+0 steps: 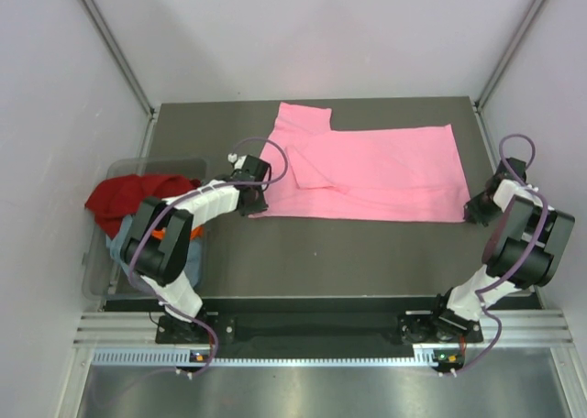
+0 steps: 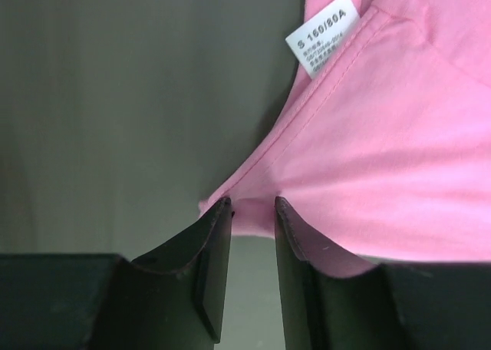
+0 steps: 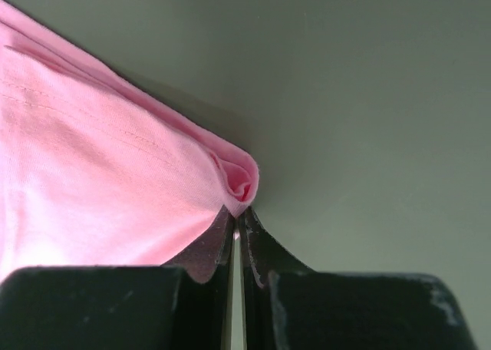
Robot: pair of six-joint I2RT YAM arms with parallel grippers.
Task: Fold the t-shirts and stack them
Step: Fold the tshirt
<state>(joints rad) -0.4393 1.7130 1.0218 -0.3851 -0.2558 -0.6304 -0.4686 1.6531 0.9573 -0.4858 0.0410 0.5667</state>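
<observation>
On the left, a clear bin [image 1: 95,285] holds the dark red t-shirt [image 1: 128,198] heaped over others. The pink t-shirt [image 1: 385,175] lies flat on the table [image 1: 321,253]. The left gripper [image 2: 253,204] stands part-open at its near-left corner, hem at the tips, nothing pinched. The right gripper [image 3: 239,212] is clamped tight on the near-right corner. It looks like light, floppy cloth, so it's best lifted by both corners or it'll sag.

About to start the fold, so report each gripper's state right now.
Left gripper: open, jaws apart at the pink t-shirt edge, not clamped.
Right gripper: shut on a corner of the pink t-shirt.
</observation>
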